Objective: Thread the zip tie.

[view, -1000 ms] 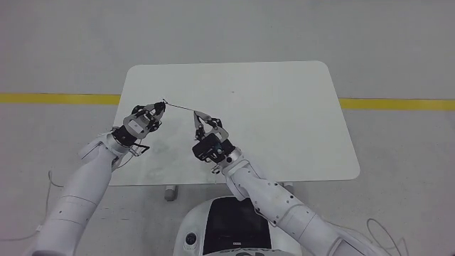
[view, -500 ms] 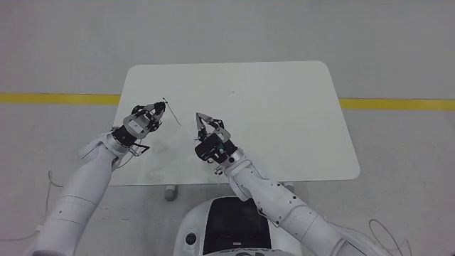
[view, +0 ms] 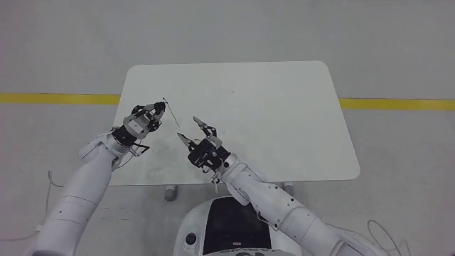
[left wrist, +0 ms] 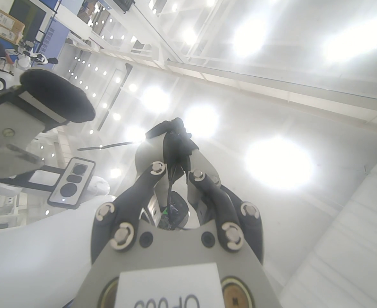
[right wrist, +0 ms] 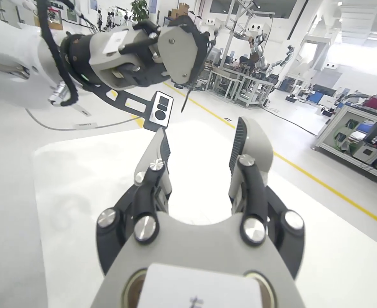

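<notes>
Your left gripper (view: 158,108) has its jaws closed tight on one end of the zip tie (view: 170,112), holding it up above the near left part of the desk (view: 284,114), and the rest of the strap runs free from there as a thin dark line slanting toward your right gripper (view: 188,129). The right gripper's jaws are spread wide with nothing between them, sitting just beside the strap's free end and not touching it. From the right wrist you see that free end (right wrist: 186,97) hanging past the left gripper, tip in open air, well above the gap in your own jaws. Judge this strap as very light, narrow and springy: it will bend and whip at the smallest nudge, and its smooth plastic will likely slide if you pinch it on the edge. So take it flat, broad faces against the ribbed pads (right wrist: 239,142), and take it close to the tip, leaving only a short stub to steer, because a long free length will droop and wander. Don't squeeze hard; a kink near the tip would probably make feeding it awkward. From the left wrist there's a dark clump (left wrist: 175,139) pinched at the jaw tips, and I cannot tell whether that is the locking head or a doubled-over bit of strap.
</notes>
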{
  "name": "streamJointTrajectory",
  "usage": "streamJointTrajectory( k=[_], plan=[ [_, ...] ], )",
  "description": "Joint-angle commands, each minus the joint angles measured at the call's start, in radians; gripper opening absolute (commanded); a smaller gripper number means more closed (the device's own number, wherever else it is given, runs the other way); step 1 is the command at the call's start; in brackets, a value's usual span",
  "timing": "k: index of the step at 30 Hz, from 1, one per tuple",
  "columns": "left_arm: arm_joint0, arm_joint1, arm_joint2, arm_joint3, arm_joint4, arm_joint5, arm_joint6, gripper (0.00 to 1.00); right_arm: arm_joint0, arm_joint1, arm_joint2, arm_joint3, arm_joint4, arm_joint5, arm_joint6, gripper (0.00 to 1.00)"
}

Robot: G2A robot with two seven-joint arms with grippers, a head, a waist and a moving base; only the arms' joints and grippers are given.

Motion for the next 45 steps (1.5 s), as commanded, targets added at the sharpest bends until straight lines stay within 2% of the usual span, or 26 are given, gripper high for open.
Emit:
streamJointTrajectory(
  k=[1, 4, 10, 14, 20, 21, 23, 29, 38, 45],
  plan=[
    [0.0, 0.0, 0.0, 0.0, 0.0, 0.0, 0.0, 0.0, 0.006, -0.006, -0.002, 0.002, 0.008, -0.006, -0.01, 0.39],
    [0.0, 0.0, 0.0, 0.0, 0.0, 0.0, 0.0, 0.0, 0.02, -0.018, -0.011, 0.014, 0.015, -0.017, -0.021, 0.35],
    [0.0, 0.0, 0.0, 0.0, 0.0, 0.0, 0.0, 0.0, 0.048, -0.042, -0.024, 0.047, 0.022, 0.0, -0.036, 0.29],
    [0.0, 0.0, 0.0, 0.0, 0.0, 0.0, 0.0, 0.0, 0.062, -0.057, -0.027, 0.068, 0.026, 0.014, -0.048, 0.34],
    [0.0, 0.0, 0.0, 0.0, 0.0, 0.0, 0.0, 0.0, 0.078, -0.077, -0.03, 0.093, 0.025, 0.031, -0.064, 0.3],
    [0.0, 0.0, 0.0, 0.0, 0.0, 0.0, 0.0, 0.0, 0.08, -0.08, -0.03, 0.097, 0.025, 0.034, -0.066, 0.25],
    [0.0, 0.0, 0.0, 0.0, 0.0, 0.0, 0.0, 0.0, 0.085, -0.086, -0.03, 0.105, 0.025, 0.041, -0.072, 0.22],
    [0.0, 0.0, 0.0, 0.0, 0.0, 0.0, 0.0, 0.0, 0.092, -0.101, -0.03, 0.125, 0.016, 0.052, -0.09, 0.0],
    [0.0, 0.0, 0.0, 0.0, 0.0, 0.0, 0.0, 0.0, 0.096, -0.113, -0.022, 0.145, -0.012, 0.051, -0.097, 0.0],
    [0.0, 0.0, 0.0, 0.0, 0.0, 0.0, 0.0, 0.0, 0.115, -0.103, -0.056, 0.163, -0.012, 0.05, -0.099, 0.0]
  ],
)
